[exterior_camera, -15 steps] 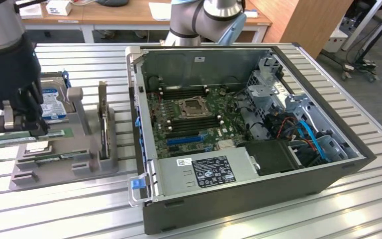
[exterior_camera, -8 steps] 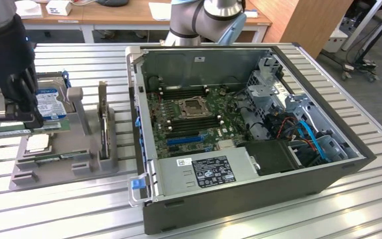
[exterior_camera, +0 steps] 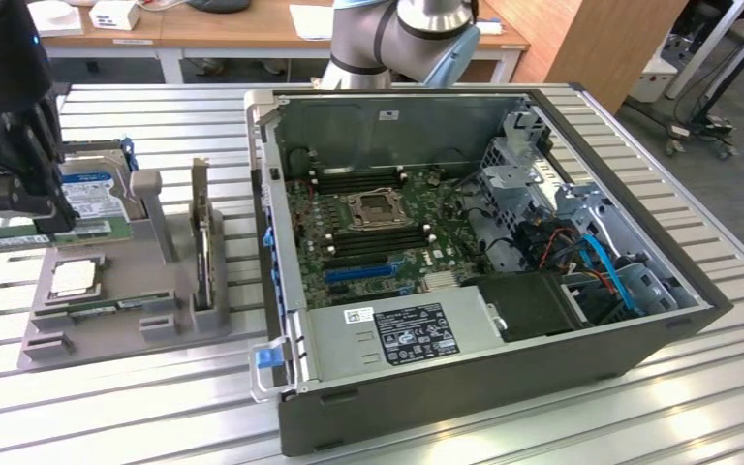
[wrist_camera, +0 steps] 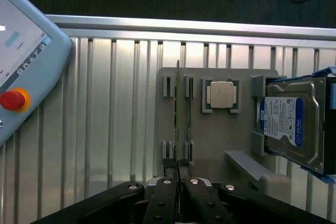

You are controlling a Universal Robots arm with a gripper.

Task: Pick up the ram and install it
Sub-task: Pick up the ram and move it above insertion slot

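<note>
Exterior view: a gray holder tray [exterior_camera: 113, 325] sat on a slatted metal table [exterior_camera: 541, 436], w/ an open PC case [exterior_camera: 502, 387] right beside it, on the exterior view's right. The dark gripper [exterior_camera: 16, 218] hung over the side of the tray farthest from the case. Its jaws were together, clamped on the ram [exterior_camera: 94, 231], a long green stick held level well above the tray. The ram was in front of the blue-labelled hard drive [exterior_camera: 92, 194] standing in the tray. Also on the tray: a CPU chip [exterior_camera: 75, 279] lying flat, and a dark expansion card [exterior_camera: 201, 242] upright on the edge nearest the case. Inside the case the motherboard [exterior_camera: 346, 252] lay exposed. Its memory slots looked unfilled, tho I couldn't be sure.

Wrist view: looked down past the gripper [wrist_camera: 178, 177] onto the tray [wrist_camera: 220, 145]. Jaws were pressed together on the ram [wrist_camera: 178, 108], seen edge-on as a thin line running out from the fingertips, between the tray's slotted posts. It seemed raised out of those posts, not seated; that's a judgement. CPU chip [wrist_camera: 221, 94] sat just beside the ram. Hard drive [wrist_camera: 283, 121] was at the tray's edge beyond the chip. A teach pendant [wrist_camera: 26, 61] w/ a red stop button [wrist_camera: 13, 99] lay off the tray, on the side opposite the drive.

Progress, approx.: pick-up done, ram gripped well above the tray. Install not yet done; ram was well apart from the motherboard.
</note>
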